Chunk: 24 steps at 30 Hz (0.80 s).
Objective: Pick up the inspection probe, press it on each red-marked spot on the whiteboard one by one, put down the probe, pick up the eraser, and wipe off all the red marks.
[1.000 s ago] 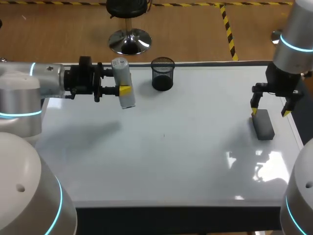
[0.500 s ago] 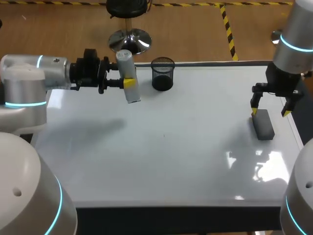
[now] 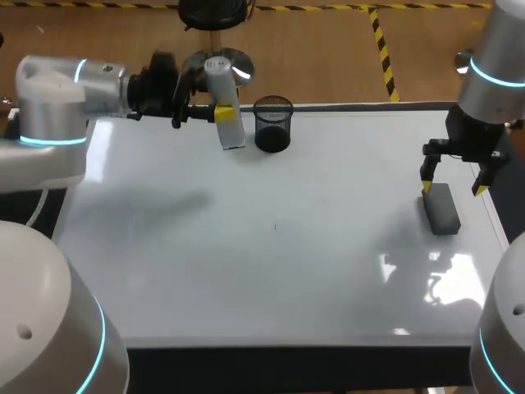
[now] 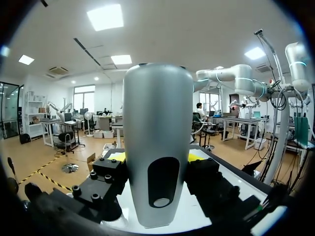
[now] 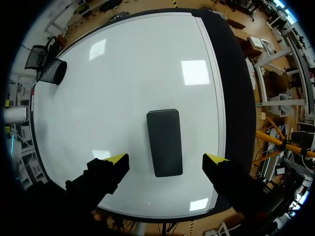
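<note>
The inspection probe (image 3: 232, 134), a pale grey cylinder, hangs tilted over the far edge of the whiteboard (image 3: 246, 271), just left of a black mesh cup (image 3: 272, 125). My left gripper (image 3: 221, 113) is shut on it from both sides. In the left wrist view the probe (image 4: 157, 128) stands upright between the fingers of the left gripper (image 4: 157, 164). The dark grey eraser (image 3: 441, 208) lies flat near the board's right edge. My right gripper (image 3: 453, 187) hovers open above it, and in its wrist view the eraser (image 5: 165, 132) lies between the yellow tips of the right gripper (image 5: 166, 160). I see no red marks.
The mesh cup (image 5: 53, 72) stands at the far edge of the board. The whiteboard's dark frame (image 5: 236, 98) runs close beside the eraser on the right. A tiny dark speck (image 3: 275, 227) sits mid-board.
My left arm has carried the probe toward the far edge and rightward, closer to the mesh cup. The right arm and the eraser have not moved.
</note>
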Tool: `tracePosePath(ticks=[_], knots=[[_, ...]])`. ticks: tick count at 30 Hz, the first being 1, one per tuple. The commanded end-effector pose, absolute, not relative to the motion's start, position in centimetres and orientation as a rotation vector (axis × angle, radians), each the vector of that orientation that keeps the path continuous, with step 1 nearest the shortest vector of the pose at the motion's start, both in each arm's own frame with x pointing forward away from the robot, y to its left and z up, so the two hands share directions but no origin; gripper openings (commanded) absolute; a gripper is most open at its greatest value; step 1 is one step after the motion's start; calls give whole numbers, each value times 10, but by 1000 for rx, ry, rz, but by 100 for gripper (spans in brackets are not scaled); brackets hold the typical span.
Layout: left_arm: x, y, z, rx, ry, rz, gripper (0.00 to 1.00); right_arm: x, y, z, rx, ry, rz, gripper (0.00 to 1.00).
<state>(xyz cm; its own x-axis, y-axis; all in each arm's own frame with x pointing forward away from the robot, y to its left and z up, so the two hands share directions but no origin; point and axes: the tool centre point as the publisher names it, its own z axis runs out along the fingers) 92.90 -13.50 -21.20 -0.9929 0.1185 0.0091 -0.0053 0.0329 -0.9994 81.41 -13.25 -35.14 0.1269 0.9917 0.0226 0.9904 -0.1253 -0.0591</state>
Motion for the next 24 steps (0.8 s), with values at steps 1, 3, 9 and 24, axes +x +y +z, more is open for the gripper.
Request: tracePosePath(ticks=[1, 3, 9, 24], knots=[[940, -140, -200, -194, -2175, 2074, 0, 813, -133, -350, -2311, -2039, 32, 100], [944, -142, -196, -216, -2173, 2066, 0, 813, -133, -350, -2311, -2039, 32, 100], [955, -153, -186, -265, -2178, 2025, 0, 813, -133, -350, -2311, -2039, 32, 100], [992, -170, -174, -293, -2179, 2002, 0, 813, -133, -350, -2311, -2039, 32, 100]])
